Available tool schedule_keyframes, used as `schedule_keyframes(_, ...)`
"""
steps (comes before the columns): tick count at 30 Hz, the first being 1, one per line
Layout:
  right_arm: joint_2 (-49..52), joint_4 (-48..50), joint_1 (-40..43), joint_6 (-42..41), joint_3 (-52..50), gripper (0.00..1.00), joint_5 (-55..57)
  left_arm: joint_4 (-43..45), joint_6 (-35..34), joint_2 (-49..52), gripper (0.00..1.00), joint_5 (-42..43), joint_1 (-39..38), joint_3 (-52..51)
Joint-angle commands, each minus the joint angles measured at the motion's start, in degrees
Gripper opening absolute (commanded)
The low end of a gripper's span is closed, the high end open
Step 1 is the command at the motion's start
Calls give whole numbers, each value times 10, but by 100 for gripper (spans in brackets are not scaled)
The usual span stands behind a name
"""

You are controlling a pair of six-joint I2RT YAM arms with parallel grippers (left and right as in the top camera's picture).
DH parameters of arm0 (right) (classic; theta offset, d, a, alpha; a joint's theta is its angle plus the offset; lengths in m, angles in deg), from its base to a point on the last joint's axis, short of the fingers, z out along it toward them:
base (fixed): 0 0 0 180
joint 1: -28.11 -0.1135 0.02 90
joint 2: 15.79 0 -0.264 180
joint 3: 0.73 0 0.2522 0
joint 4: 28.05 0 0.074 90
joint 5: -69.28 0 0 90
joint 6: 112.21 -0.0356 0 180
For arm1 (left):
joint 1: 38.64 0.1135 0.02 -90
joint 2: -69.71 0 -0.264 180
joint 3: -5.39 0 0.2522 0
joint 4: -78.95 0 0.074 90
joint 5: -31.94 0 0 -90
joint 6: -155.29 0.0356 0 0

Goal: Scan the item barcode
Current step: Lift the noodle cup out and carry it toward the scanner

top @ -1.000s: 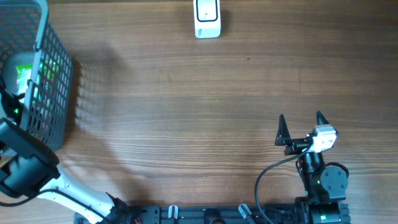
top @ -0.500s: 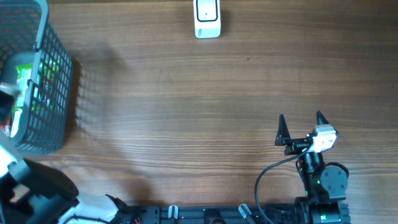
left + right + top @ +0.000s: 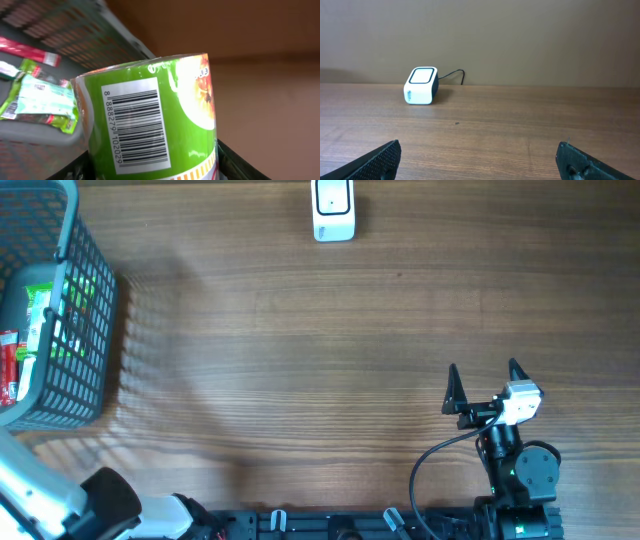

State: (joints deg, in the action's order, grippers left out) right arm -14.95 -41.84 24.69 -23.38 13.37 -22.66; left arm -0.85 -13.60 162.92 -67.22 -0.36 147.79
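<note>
Between left fingers [image 3: 239,161], green can [image 3: 150,120], base off-frame.

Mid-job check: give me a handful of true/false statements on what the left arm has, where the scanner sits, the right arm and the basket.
1. The left gripper holds a green container, its barcode facing the wrist camera. True.
2. The scanner lies inside the basket. False: it stands on the table at the far edge, well apart from the basket.
3. The right gripper is closed on a packet. False: its jaws are open and empty.
4. Packets lie in the basket. True.
</note>
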Motion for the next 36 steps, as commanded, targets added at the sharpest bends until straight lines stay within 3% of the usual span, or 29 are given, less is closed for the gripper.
schedule_keyframes(1,-4,2,3,8,0,100,-7,-26,138,-15,57,16,-77,61)
schedule_keyframes(10,-4,2,3,8,0,100,-7,-184,247,-14,52,25,-342,64)
schedule_keyframes(16,-4,2,3,8,0,100,-7,-305,266,78,40,7,-541,57)
schedule_keyframes(25,-4,2,3,8,0,99,-7,-224,270,216,40,5,-696,-56)
schedule_keyframes(36,-4,2,3,8,0,100,-7,-110,273,322,46,5,-792,-130)
